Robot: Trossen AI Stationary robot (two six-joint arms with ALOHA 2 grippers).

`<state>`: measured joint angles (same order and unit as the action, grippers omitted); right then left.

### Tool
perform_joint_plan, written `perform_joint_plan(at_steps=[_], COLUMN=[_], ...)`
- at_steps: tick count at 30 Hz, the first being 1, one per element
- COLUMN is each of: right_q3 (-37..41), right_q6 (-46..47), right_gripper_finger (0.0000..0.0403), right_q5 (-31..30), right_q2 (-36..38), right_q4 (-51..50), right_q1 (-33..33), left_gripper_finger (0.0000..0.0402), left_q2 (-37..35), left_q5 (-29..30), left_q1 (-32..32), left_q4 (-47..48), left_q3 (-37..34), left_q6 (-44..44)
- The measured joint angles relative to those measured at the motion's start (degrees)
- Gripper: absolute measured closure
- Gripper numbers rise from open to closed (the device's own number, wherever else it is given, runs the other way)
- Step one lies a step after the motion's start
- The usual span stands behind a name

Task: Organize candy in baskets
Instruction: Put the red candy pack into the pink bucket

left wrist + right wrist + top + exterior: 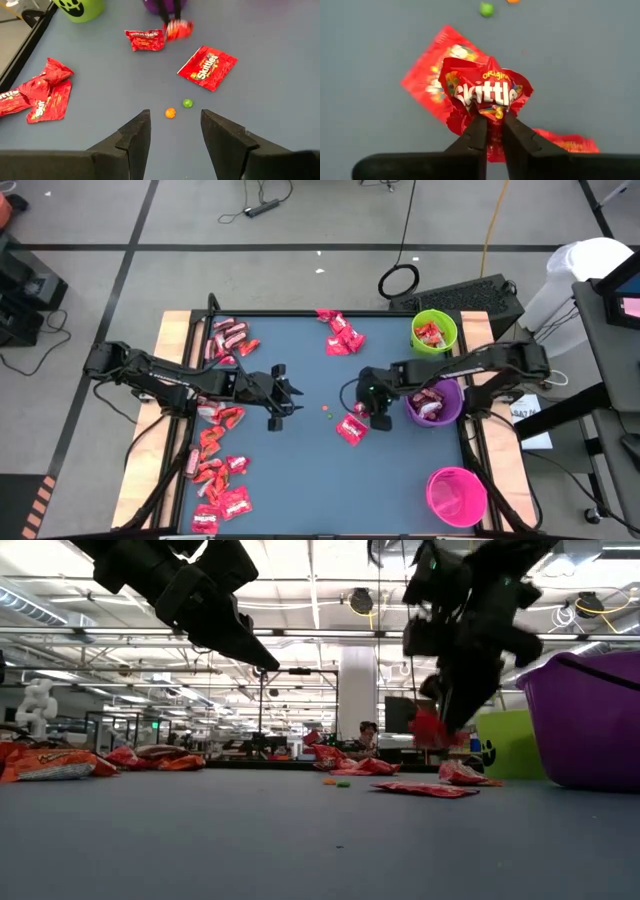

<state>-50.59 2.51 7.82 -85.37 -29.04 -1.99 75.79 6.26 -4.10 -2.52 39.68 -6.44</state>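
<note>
Pinching a red Skittles packet (pixel 487 92) between its two fingers, the right tool (pixel 381 418) hangs just beside the purple basket (pixel 447 395), on the side facing the desk's middle. The low view shows the packet lifted clear of the blue desk (pixel 300 470). Two more packets (pixel 351 429) lie flat on the desk right under that tool, close to the purple basket.

The left tool (pixel 175 131) hovers well apart from the purple basket, across the middle of the desk, its fingers spread and holding nothing. Two loose round sweets, one orange (pixel 170 113) and one green (pixel 187 103), lie between it and the purple basket.

The lime green basket (pixel 434 331) stands just beyond the purple one and holds a few packets. The bright pink basket (pixel 456 496) stands on the purple basket's opposite side, nearer the desk's front edge. Many packets (pixel 215 480) lie scattered along the far side of the desk from the purple basket.
</note>
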Motion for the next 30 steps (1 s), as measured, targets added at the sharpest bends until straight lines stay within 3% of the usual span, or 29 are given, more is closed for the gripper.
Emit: perform_joint_plan(at_steps=[9,13,23,30], right_q3=[-8.2,-8.9,-8.9,-8.9], right_q6=[12.7,21.6,58.5,83.3], right_gripper_finger=[0.0372,0.037,0.0369,0.0369], right_q5=[0.3,5.6,5.3,2.4], right_q2=[8.2,11.5,18.0,18.8], right_q4=[-17.2,-19.6,-29.9,-29.8], right_q1=[7.4,11.3,26.1,39.7], left_gripper_finger=[0.0222,0.0222,0.0222,0.0222], left_q2=[0.0,0.0,0.0,0.0], left_q5=[0.0,0.0,0.0,0.0], left_q1=[0.0,0.0,0.0,0.0], left_q4=[0.0,0.0,0.0,0.0], left_q3=[0.0,0.0,0.0,0.0], left_q6=[-0.1,-2.0,-3.1,-3.3])
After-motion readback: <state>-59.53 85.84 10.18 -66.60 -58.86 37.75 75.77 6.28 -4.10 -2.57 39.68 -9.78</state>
